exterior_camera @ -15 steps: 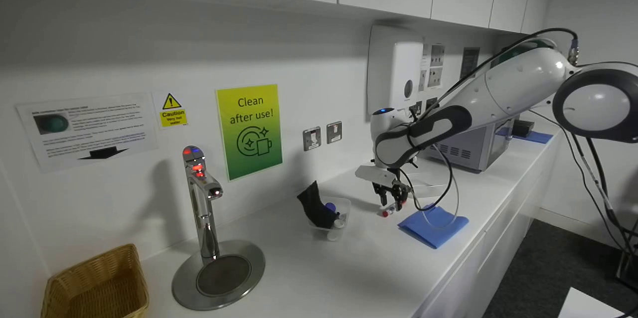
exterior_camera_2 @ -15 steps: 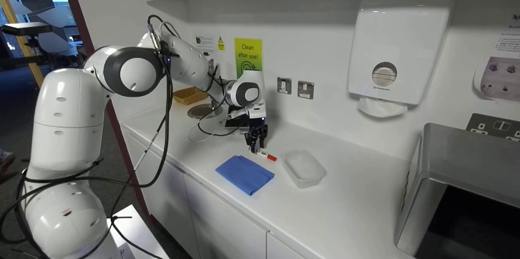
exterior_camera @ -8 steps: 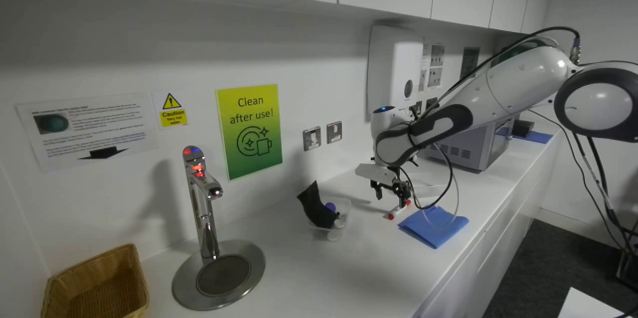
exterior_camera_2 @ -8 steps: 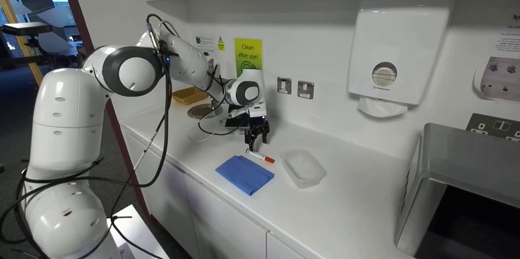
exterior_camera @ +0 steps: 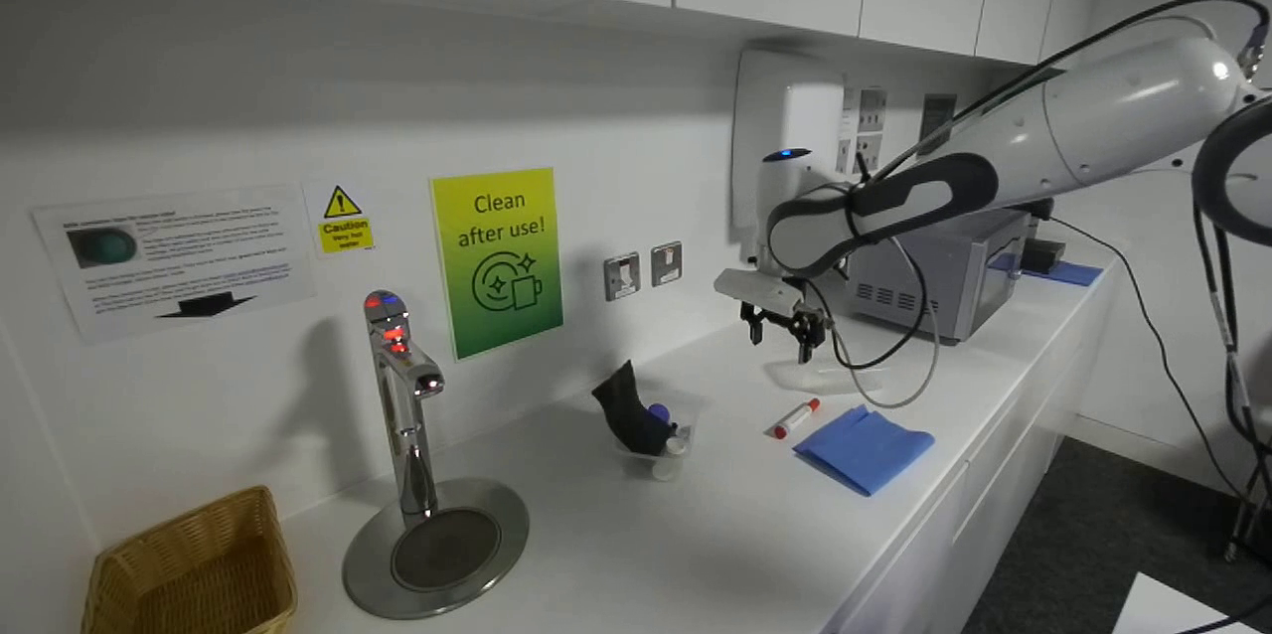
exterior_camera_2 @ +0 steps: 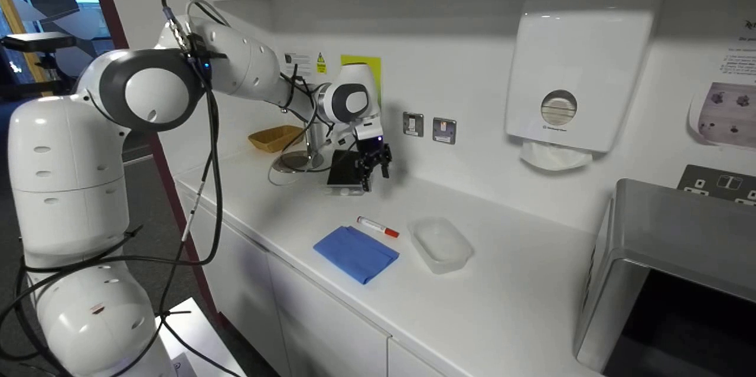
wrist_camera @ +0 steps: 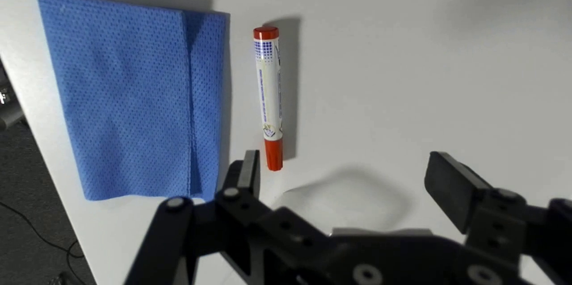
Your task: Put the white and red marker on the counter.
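The white and red marker (wrist_camera: 269, 93) lies flat on the white counter (wrist_camera: 380, 75), just beside a blue cloth and apart from it. Both exterior views also show the marker (exterior_camera: 796, 418) (exterior_camera_2: 378, 227) resting on the worktop with nothing holding it. My gripper (exterior_camera: 781, 346) (exterior_camera_2: 376, 182) hangs in the air well above the counter, higher than the marker. In the wrist view the gripper (wrist_camera: 344, 154) has its fingers spread wide with nothing between them; the marker's red cap appears near the left fingertip.
The blue cloth (exterior_camera_2: 356, 254) is folded near the counter's front edge. A clear tub (exterior_camera_2: 440, 241) sits close to the marker. Another tub (exterior_camera: 686, 415) holds a black item and small things. Beyond are a microwave (exterior_camera_2: 661, 235), a tap (exterior_camera: 407, 415) and a wicker basket (exterior_camera: 189, 574).
The gripper's fingers have spread and let go of the marker, which settled slightly onto the counter. Then the arm rose and drew back, leaving the marker lying there.
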{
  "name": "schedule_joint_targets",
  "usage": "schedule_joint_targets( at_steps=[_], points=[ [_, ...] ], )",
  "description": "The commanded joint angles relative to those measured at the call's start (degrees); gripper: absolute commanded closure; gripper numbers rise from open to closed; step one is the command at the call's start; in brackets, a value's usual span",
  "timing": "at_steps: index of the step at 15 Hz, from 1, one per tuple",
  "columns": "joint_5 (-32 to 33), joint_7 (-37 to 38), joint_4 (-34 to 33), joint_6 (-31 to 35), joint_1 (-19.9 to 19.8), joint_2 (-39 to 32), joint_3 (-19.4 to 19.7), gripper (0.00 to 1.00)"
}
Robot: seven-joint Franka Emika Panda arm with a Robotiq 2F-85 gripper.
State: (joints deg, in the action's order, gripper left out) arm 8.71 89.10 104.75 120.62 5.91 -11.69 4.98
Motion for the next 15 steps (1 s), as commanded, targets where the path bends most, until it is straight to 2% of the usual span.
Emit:
schedule_joint_targets(
  at_steps=[1,8,11,15],
  points=[
    [-0.2,-1.8,6.1,-3.0,-0.5,9.2,-2.0,0.0],
    [0.9,-0.9,14.8,-6.6,-1.5,21.2,-5.9,0.0],
    [0.0,-2.0,16.6,-8.0,-2.0,23.1,-6.8,0.0],
    [-0.1,-1.0,15.3,-7.5,-2.5,21.0,-7.7,0.0]
  ],
)
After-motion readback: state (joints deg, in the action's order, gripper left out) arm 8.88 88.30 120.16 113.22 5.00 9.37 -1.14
